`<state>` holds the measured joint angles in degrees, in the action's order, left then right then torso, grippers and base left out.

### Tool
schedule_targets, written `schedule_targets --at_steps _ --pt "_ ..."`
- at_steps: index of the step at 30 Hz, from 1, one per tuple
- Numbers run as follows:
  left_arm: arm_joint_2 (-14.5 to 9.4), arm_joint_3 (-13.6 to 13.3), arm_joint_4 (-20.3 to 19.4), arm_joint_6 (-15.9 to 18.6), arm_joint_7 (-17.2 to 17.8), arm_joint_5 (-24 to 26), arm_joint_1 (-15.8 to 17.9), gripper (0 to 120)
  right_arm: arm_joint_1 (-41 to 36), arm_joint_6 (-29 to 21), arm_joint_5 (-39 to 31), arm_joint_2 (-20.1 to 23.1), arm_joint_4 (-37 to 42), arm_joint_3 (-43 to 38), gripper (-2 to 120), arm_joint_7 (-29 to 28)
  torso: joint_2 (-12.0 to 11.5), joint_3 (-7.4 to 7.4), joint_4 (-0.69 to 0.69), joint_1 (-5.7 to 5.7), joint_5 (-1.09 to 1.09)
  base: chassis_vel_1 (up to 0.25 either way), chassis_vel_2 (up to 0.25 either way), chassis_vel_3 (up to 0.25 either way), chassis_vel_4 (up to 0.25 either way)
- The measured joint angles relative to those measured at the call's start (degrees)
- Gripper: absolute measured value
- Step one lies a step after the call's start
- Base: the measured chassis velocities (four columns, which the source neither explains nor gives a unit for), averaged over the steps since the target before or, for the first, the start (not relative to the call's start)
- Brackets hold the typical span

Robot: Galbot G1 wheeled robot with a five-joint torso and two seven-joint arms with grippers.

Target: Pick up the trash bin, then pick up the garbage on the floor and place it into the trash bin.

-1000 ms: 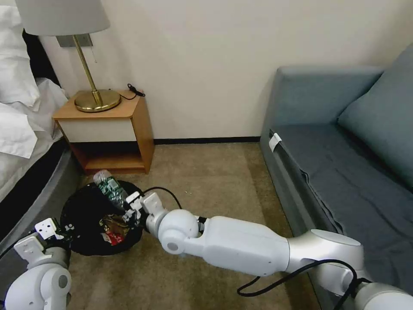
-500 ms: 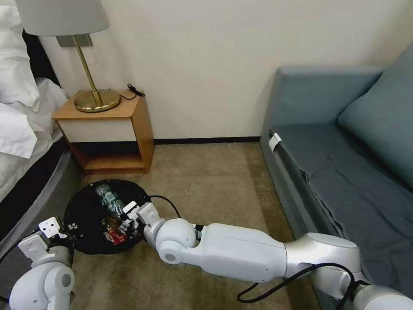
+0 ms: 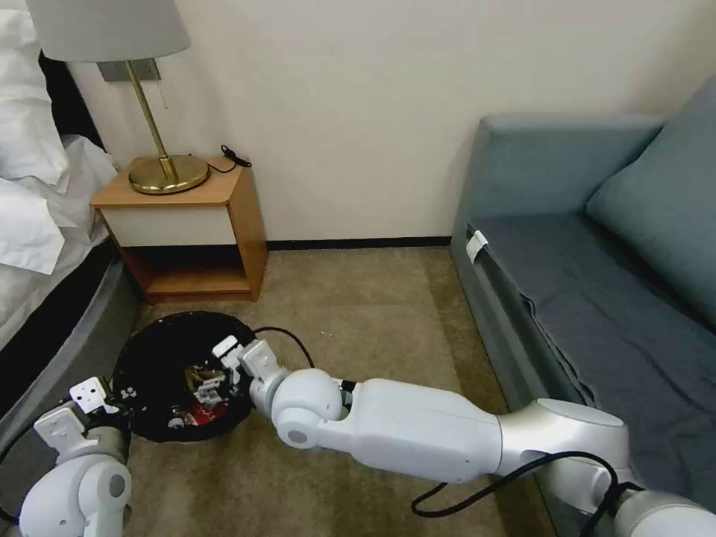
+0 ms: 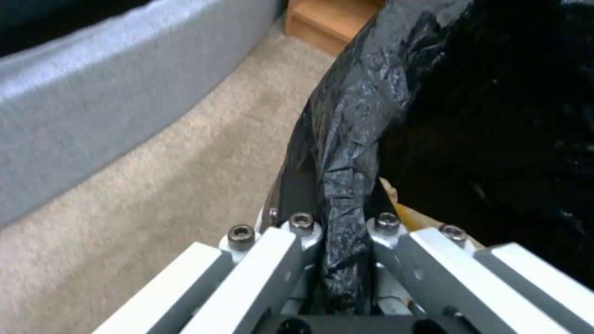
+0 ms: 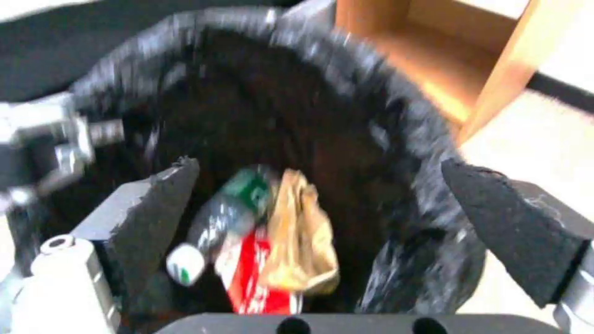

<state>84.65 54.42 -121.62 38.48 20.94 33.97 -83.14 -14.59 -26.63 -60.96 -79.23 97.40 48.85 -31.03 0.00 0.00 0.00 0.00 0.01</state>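
Head view: the trash bin [image 3: 153, 350], lined with a black bag, sits low on the carpet [image 3: 358, 313] beside the bed [image 3: 45, 298], in front of a wooden nightstand [image 3: 186, 224]. The left gripper [image 3: 101, 399] meets the bin's near rim at the lower left. The right gripper [image 3: 224, 365] reaches in from the right over the bin's opening. Garbage lies inside, including a red-and-white wrapper [image 3: 200, 399]. A grey sofa [image 3: 597, 283] stands at the right.

Left wrist view: the left gripper [image 4: 340, 232] has its jaws closed tight on a fold of the black bag [image 4: 346, 153] at the bin's rim. The bin's dark interior lies to one side of the jaws, carpet and the bed's grey base to the other.

Right wrist view: the right gripper [image 5: 322, 185] has its jaws spread wide, with nothing between them. Below them, at the bin's bottom, lie a clear bottle [image 5: 213, 227] with a green label and white cap, a crumpled brown paper bag [image 5: 300, 236] and the red-and-white wrapper [image 5: 250, 273], all touching one another. The left gripper [image 5: 55, 139] shows at the rim.
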Motion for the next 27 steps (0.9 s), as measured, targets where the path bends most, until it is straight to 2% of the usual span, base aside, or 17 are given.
schedule_targets --at_steps 4,5,7,9,19,27 --pt "-0.38 0.50 1.23 1.01 2.52 6.71 -0.02 2 0.46 0.00 0.09 1.23 1.89 -2.19 100 -0.25 0.00 0.00 0.00 0.00 0.00 0.000 0.000 0.000 0.000" --pt "-0.38 0.50 1.23 1.01 2.52 6.71 -0.02 2 0.46 0.00 0.09 1.23 1.89 -2.19 100 -0.25 0.00 0.00 0.00 0.00 0.00 0.000 0.000 0.000 0.000" --pt "-0.70 0.77 2.45 1.70 3.97 10.70 0.07 2 0.48 0.00 0.17 1.91 2.65 -3.07 100 -0.30 0.00 0.00 0.00 0.00 0.00 0.000 0.000 0.000 0.000" --pt "-0.92 0.99 3.49 2.01 4.68 12.43 0.15 2 0.48 0.00 0.20 2.52 3.24 -3.42 100 -0.39 0.00 0.00 0.00 0.00 0.00 0.000 0.000 0.000 0.000" --pt "-1.59 1.14 9.78 2.66 6.94 15.59 1.41 2 -0.88 0.33 1.05 4.33 4.52 -4.25 100 -0.42 0.00 0.00 0.00 0.00 -0.01 0.000 0.000 0.000 0.000" --pt "-1.66 1.21 11.02 2.52 7.31 16.36 1.77 2 -1.57 0.54 1.23 4.51 4.54 -4.30 100 -0.38 0.00 -0.01 0.00 0.00 0.02 0.000 0.000 0.000 0.000"
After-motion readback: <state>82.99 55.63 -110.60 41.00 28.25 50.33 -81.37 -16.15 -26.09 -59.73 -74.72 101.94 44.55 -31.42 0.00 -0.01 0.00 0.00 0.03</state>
